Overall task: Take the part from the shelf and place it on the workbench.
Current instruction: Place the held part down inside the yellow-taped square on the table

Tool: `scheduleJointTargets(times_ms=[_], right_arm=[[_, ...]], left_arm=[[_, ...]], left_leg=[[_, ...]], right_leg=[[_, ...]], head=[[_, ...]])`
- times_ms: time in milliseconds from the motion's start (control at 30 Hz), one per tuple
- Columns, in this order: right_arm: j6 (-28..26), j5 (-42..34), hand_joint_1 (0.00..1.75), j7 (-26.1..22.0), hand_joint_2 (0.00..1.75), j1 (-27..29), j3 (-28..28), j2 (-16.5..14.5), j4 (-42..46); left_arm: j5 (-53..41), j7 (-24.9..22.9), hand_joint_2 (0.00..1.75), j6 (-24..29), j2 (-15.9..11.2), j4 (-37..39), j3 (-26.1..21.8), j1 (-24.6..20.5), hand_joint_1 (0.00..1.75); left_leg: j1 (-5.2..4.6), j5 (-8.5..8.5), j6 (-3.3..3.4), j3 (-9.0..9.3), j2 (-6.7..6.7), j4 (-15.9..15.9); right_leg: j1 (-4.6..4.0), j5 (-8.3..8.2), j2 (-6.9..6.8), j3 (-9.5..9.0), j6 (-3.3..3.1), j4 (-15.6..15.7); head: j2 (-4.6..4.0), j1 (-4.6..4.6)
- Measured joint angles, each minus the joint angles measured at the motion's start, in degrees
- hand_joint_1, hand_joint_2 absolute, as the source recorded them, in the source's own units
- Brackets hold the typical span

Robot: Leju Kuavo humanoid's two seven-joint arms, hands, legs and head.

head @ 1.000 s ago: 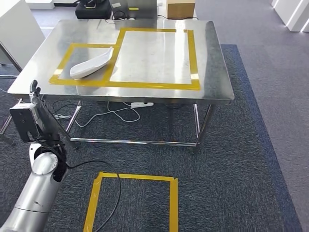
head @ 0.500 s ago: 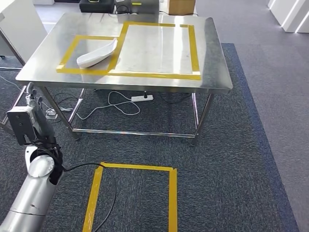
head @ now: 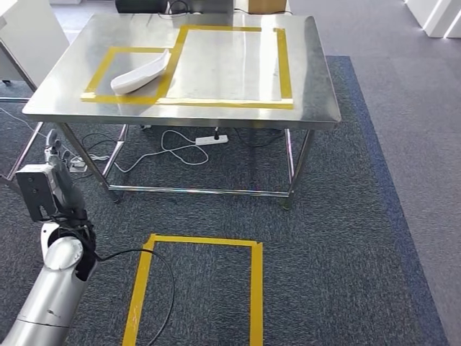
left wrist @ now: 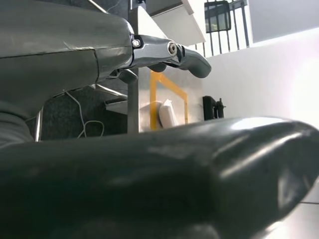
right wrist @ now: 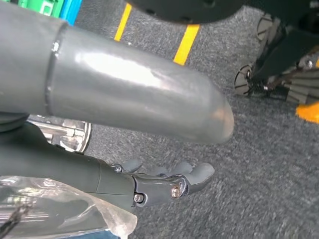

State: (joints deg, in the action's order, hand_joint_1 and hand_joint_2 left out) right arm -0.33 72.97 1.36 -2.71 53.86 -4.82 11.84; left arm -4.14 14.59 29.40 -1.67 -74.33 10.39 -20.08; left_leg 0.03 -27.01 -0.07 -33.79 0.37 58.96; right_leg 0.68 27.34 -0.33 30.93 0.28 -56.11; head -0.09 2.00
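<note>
You see the white part (head: 140,71) lying on the steel counter (head: 310,79), inside the smaller yellow tape frame (head: 96,72) toward its left end, its tip reaching the tape line shared with the larger frame. The left hand (head: 52,140) hangs low beside the counter's near left corner, well apart from the part, fingers stretched out and holding nothing. In the right wrist view the right hand (right wrist: 165,179) hovers over grey carpet (right wrist: 263,164), fingers extended and apart, empty. A yellow tape square (head: 198,288) marks the floor before the counter, and a white power strip (head: 211,140) lies beneath it.
</note>
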Motion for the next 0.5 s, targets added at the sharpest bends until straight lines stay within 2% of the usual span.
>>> scheduleJointTargets(times_ms=[33,100,133,167,200,233,300,333,367,433,500], right_arm=[[-0.29,0.09,0.00,-0.09,0.00,-0.05,0.00,-0.02,0.01],[-0.93,0.41,0.00,-0.44,0.00,-0.07,0.00,-0.03,0.01],[-1.22,0.56,0.00,-0.66,0.00,-0.04,0.00,-0.03,0.01],[-1.40,0.69,0.00,-0.82,0.00,-0.02,0.00,-0.03,0.01],[-1.52,0.77,0.00,-0.95,0.00,0.00,0.00,-0.04,0.01],[-1.55,0.78,0.00,-1.05,0.00,0.00,0.00,-0.05,0.01],[-1.64,0.77,0.00,-1.25,0.00,0.00,-0.01,-0.10,0.00],[-1.70,0.75,0.00,-1.34,0.00,-0.01,-0.02,-0.11,0.00],[-1.78,0.74,0.00,-1.40,0.00,-0.01,-0.02,-0.12,0.00],[-1.83,0.74,0.00,-1.44,0.00,-0.06,-0.02,-0.12,0.01],[-1.83,0.75,0.00,-1.45,0.00,-0.16,-0.02,-0.11,0.03]], left_arm=[[0.04,-0.01,0.00,-0.05,-0.04,-0.10,-0.02,0.09,0.00],[0.17,-0.01,0.00,-0.22,-0.19,-0.18,-0.04,0.56,0.00],[0.26,-0.01,0.00,-0.29,-0.27,-0.18,-0.05,0.96,0.00],[0.32,-0.01,0.00,-0.37,-0.33,-0.19,-0.05,1.33,0.00],[0.34,-0.01,0.00,-0.45,-0.37,-0.20,-0.05,1.59,0.00],[0.35,-0.01,0.00,-0.52,-0.38,-0.25,-0.05,1.70,0.00],[0.34,-0.01,0.00,-0.71,-0.39,-0.43,-0.05,1.61,0.00],[0.33,-0.01,0.00,-0.82,-0.38,-0.51,-0.05,1.55,0.00],[0.32,-0.01,0.00,-0.95,-0.37,-0.56,-0.04,1.53,0.00],[0.30,-0.01,0.00,-1.14,-0.34,-0.61,-0.04,1.63,0.00],[0.24,-0.01,0.00,-1.27,-0.35,-0.73,-0.06,1.61,0.00]], left_leg=[[0.10,-1.68,-0.27,-1.12,-0.06,2.65],[0.31,-5.52,-0.73,-4.32,-0.12,10.37],[0.40,-6.58,-0.87,-5.58,-0.12,13.45],[0.45,-6.56,-0.94,-6.01,-0.11,14.68],[0.49,-5.41,-0.94,-5.39,-0.07,13.59],[0.51,-3.44,-0.87,-3.78,0.18,10.39],[0.25,-0.25,-0.51,-0.11,1.94,2.56],[0.05,0.42,-0.20,0.88,2.72,0.13],[-0.16,0.47,0.14,1.13,3.13,-0.92],[-0.30,0.66,0.92,0.74,2.24,-1.07],[-0.10,1.10,1.66,0.53,1.24,-1.32]], right_leg=[[0.11,-0.20,-0.07,0.07,-0.32,0.14],[0.04,-0.34,-0.24,0.36,-0.61,0.10],[0.02,-0.37,-0.36,0.47,-0.65,0.05],[0.00,-0.39,-0.56,0.57,-0.67,-0.04],[-0.01,-0.37,-0.79,0.63,-0.64,-0.17],[-0.01,-0.32,-1.12,0.65,-0.56,-0.32],[-0.20,-0.10,-1.84,0.75,-0.22,-0.72],[-0.35,-0.03,-2.25,0.88,0.03,-0.87],[-0.50,0.02,-2.71,1.00,0.30,-0.99],[-0.60,0.04,-3.82,1.08,0.85,-0.99],[-0.49,1.29,-3.37,1.76,1.45,-2.23]], head=[[0.00,-0.03],[0.00,-0.04],[0.00,-0.04],[0.00,-0.04],[0.00,-0.04],[0.00,-0.04],[0.00,-0.07],[0.00,-0.04],[0.00,0.01],[0.00,0.15],[0.00,0.25]])
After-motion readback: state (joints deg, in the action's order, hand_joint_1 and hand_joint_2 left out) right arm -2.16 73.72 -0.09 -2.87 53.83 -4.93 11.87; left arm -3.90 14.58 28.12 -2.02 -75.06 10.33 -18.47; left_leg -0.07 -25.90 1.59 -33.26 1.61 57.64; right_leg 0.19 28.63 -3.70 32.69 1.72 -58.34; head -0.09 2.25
